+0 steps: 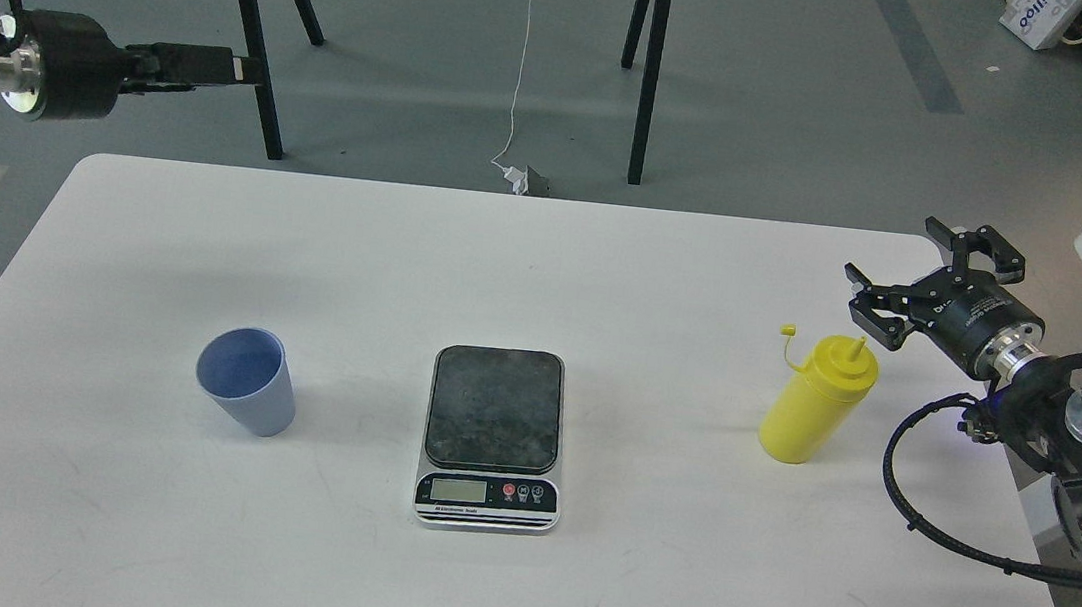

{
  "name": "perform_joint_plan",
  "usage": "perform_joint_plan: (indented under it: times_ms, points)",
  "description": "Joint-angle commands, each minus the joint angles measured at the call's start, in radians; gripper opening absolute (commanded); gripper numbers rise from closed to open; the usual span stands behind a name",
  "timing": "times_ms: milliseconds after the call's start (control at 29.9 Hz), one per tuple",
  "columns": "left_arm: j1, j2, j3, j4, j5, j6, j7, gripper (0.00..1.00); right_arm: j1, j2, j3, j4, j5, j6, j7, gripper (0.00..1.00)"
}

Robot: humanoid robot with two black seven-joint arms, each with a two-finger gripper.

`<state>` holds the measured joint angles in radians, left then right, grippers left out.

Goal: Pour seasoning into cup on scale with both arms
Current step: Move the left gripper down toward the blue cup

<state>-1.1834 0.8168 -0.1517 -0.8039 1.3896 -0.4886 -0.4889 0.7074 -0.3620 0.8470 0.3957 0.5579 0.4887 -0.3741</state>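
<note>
Head view showed a white worktop carrying a light-blue ribbed plastic cup at left, a flat digital kitchen scale in the middle with nothing on its platform, and a yellow plastic squeeze bottle at right — all standing well apart. The right gripper hung spread wide and empty just beyond the bottle; the left gripper hovered off the worktop's far-left corner — its opening I cannot tell.

The black left arm reaches in at nine o'clock, its slim black two-finger left hand pointing toward three, fingers together. At three o'clock, the black claw-like right hand points toward ten, fingers spread wide, empty.
</note>
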Motion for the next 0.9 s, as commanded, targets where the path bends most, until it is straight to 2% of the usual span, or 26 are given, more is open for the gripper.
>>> perform_joint_plan:
  times_ms: [0,201,502,870]
  points:
    - [0.004,0.001,0.001,-0.046,0.138,0.0,0.0,1.0,0.0,0.0,0.003,0.0,0.0,0.0,0.001,0.99]
    - [0.01,0.004,0.009,-0.118,0.253,0.0,0.0,1.0,-0.003,0.0,-0.003,0.0,0.0,0.0,0.001,0.99]
    - [0.011,0.028,0.136,-0.204,0.308,0.0,0.0,0.99,-0.008,0.015,-0.008,-0.001,-0.001,0.0,0.001,0.99]
    - [0.062,0.039,0.261,-0.225,0.379,0.0,0.0,0.99,-0.012,0.017,-0.008,-0.003,0.0,0.0,0.001,0.99]
